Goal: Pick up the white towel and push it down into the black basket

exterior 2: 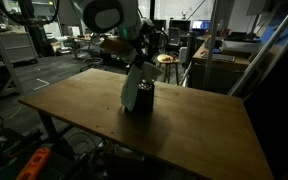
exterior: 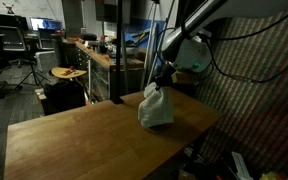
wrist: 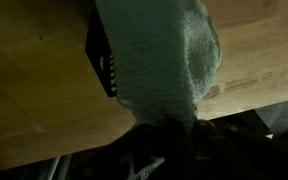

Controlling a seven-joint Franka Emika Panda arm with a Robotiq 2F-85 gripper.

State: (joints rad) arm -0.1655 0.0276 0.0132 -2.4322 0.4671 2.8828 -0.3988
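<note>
The wooden bench (exterior: 74,135), a plain brown top with visible grain in both exterior views, carries the small black basket (exterior 2: 141,98), which stands upright on the bare wood and is covered on one side by the hanging white towel (exterior: 156,108).

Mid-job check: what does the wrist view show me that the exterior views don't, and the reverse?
Wrist view only: close up, the slotted side of the black basket peeks out beside the white towel, which hides its opening. Exterior views only: the towel hangs bunched from the closed fingers, its lower end at the basket; also the whole wooden table and the workshop behind. Both: towel, basket and tabletop, with much of the towel beside the basket, not yet pushed in.
</note>
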